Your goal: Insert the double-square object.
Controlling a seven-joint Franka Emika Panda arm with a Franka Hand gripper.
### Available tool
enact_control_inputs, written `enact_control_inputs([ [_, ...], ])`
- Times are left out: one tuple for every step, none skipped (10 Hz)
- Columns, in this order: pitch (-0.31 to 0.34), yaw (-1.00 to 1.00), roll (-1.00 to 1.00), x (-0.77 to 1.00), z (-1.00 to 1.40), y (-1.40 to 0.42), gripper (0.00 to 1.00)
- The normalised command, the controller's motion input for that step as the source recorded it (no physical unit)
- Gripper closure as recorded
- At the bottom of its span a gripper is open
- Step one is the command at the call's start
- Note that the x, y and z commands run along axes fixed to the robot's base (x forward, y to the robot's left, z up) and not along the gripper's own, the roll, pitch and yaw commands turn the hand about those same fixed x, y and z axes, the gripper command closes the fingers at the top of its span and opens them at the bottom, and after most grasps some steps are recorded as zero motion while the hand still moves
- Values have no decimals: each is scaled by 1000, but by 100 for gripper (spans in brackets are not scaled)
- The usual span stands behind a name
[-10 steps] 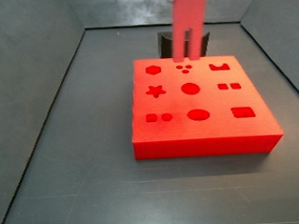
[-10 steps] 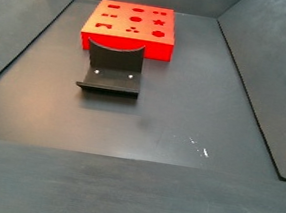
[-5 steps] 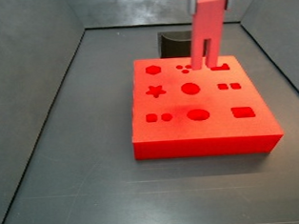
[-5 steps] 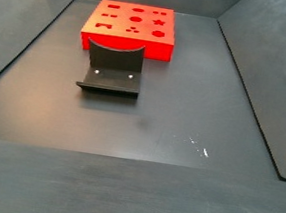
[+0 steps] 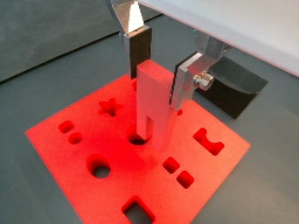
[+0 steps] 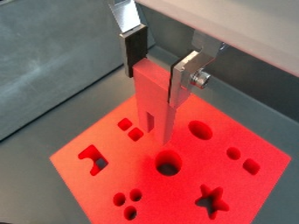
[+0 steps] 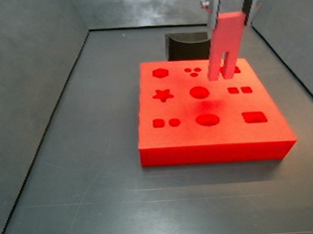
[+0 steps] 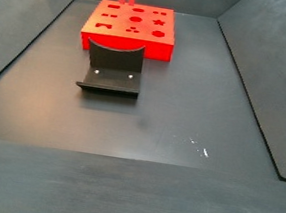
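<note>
Long slim straight red flat-sided peg [image 5: 149, 101] looks rigid and light, likely smooth plastic, so probably prone to slipping or tilting if clamped off-centre; best hold judged to be on the flat faces near the top end, which is where it is taken now. Two-finger gripper [image 6: 156, 72] with flat silver plates and dark pads closed onto upper part of peg, one finger [image 5: 136, 45] on each opposite flat face, nothing else between them. Peg hangs roughly upright, lower end forked into two prongs in a side view [image 7: 226, 47], above the big flat red block with shaped holes [image 7: 214, 135]. Lower tip sits over the far right part of block in that side view, near a small hole pair; contact with the block surface cannot be told. In both wrist views the tip appears close to a round hole [image 6: 169, 162], not obviously seated in any hole. Insertion judged not yet done. Dark L-shaped fixture [image 8: 112, 69] on floor just beside the block, well clear of gripper. Misalignment of prongs to the matching double-square hole looks like the main risk.
</note>
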Motion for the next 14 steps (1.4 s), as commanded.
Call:
enact_control_inputs([
  [351, -100, 217, 583, 0, 0, 100],
  [334, -23, 199, 663, 40, -77, 100],
  [347, 0, 244, 511, 111, -163, 100],
  [0, 0, 0, 40, -14, 0, 100],
  [0, 0, 0, 631, -103, -14, 100],
  [0, 0, 11, 966, -237, -17, 100],
  [0, 0, 13, 1000, -223, 0, 100],
  [0, 0, 7, 1000, -191, 0, 100],
  [0, 40, 0, 914, -134, 23, 100],
  [0, 54, 0, 900, -74, 14, 100],
  [0, 57, 0, 860, -77, 0, 100],
  [0, 34, 0, 754, -143, 11, 100],
  [0, 40, 0, 543, -206, 66, 100],
  [-9, 89, 47, 31, -277, 151, 100],
])
